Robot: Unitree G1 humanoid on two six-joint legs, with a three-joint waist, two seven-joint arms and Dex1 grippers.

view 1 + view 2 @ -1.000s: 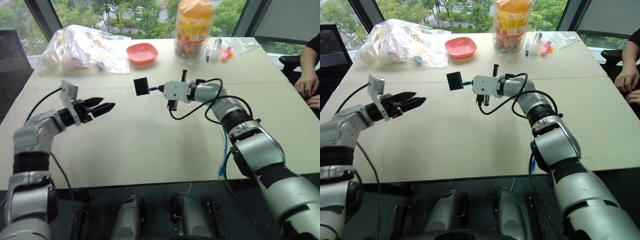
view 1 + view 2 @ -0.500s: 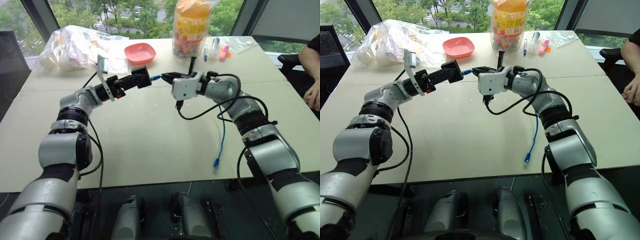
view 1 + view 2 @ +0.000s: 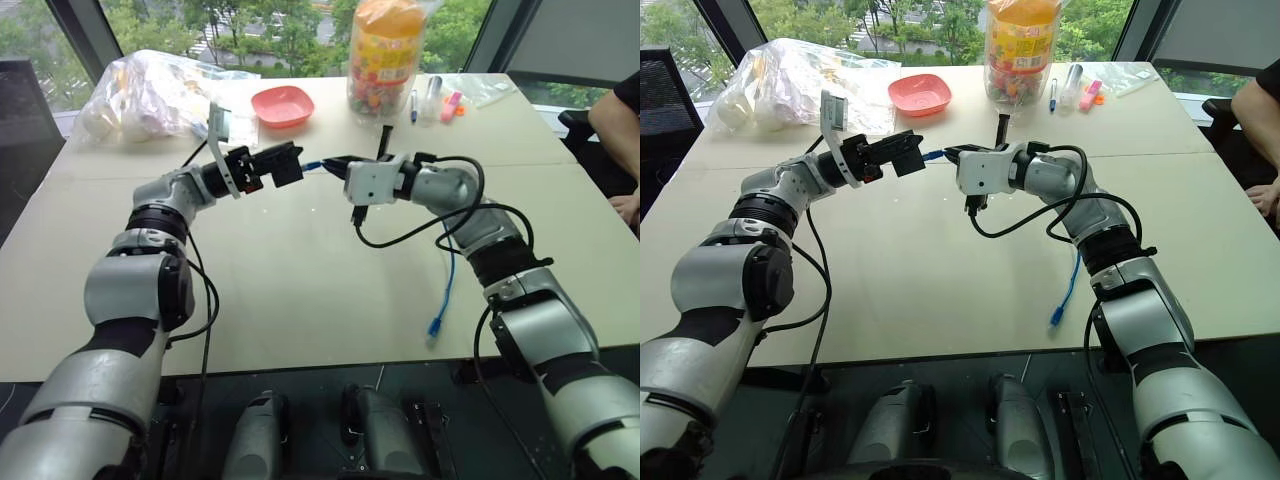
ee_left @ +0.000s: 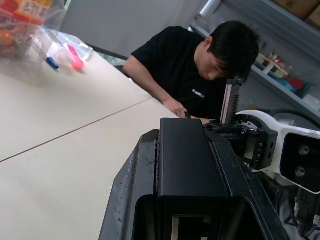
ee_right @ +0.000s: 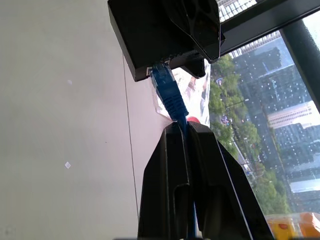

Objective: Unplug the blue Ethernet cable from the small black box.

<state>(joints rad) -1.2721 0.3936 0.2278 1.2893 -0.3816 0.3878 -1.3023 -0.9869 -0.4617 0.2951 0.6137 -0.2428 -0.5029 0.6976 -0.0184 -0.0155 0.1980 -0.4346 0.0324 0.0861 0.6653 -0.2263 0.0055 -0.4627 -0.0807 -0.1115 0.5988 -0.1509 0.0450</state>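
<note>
The small black box hangs in the air over the middle of the table, with my left gripper shut on it from the left. In the left wrist view the box sits clamped between both black fingers. The blue Ethernet cable is plugged into the box's port. My right gripper is shut on the cord just behind the plug, a short way right of the box. The rest of the cable droops down to the table, its free plug lying near the front edge.
At the back of the table stand a pink bowl, a crumpled clear plastic bag, a tall snack jar and some pens. A person sits at the table's right side.
My left arm swung in from the left and up to the box, and its fingers closed on it. The right gripper kept hold of the cable and drew back slightly.
</note>
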